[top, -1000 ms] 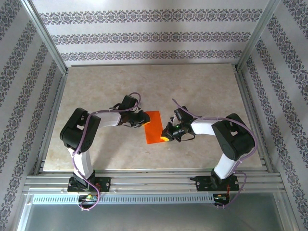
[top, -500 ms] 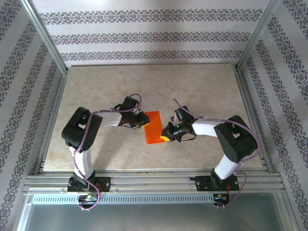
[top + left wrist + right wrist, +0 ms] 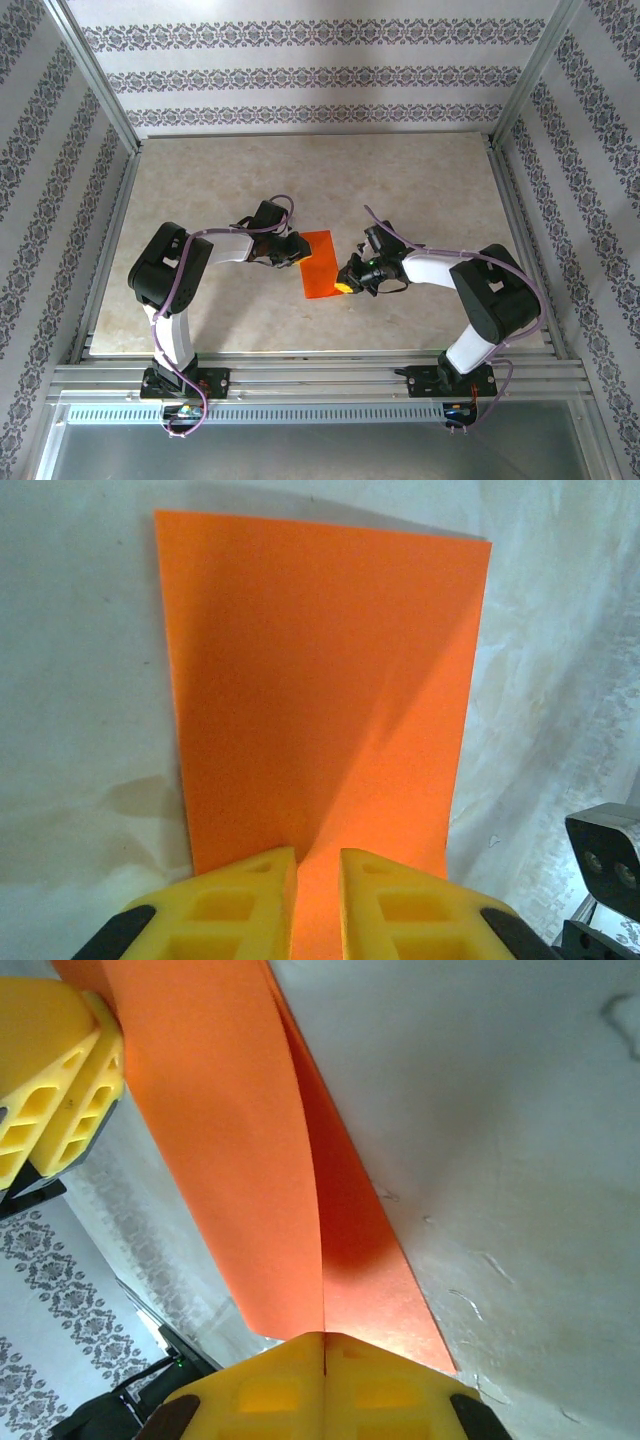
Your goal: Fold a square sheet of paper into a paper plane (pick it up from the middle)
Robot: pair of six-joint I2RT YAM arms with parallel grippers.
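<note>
— Where was the square sheet of paper (image 3: 320, 263)?

— On the table (image 3: 400, 180), between the two arms. It was folded into a narrow oblong, with its long sides running away from the bases.

— And the right gripper (image 3: 345, 286)?

— At the sheet's near right corner. From the right wrist, its yellow fingers (image 3: 260, 1395) were pressed tight together. Two layers of the paper ran down to meet exactly at their seam, the lower layer on the table and the upper one lifted off it. The corner was pinched there.

— The left gripper (image 3: 298, 254)?

— At the sheet's left edge, towards the far end. In the left wrist view its fingers (image 3: 240, 905) stood almost together with a thin slit between them. Orange showed in the slit, and the sheet spread out ahead of them.

— Holding it?

— I could not tell whether they nipped the edge or merely rested on it.
</note>
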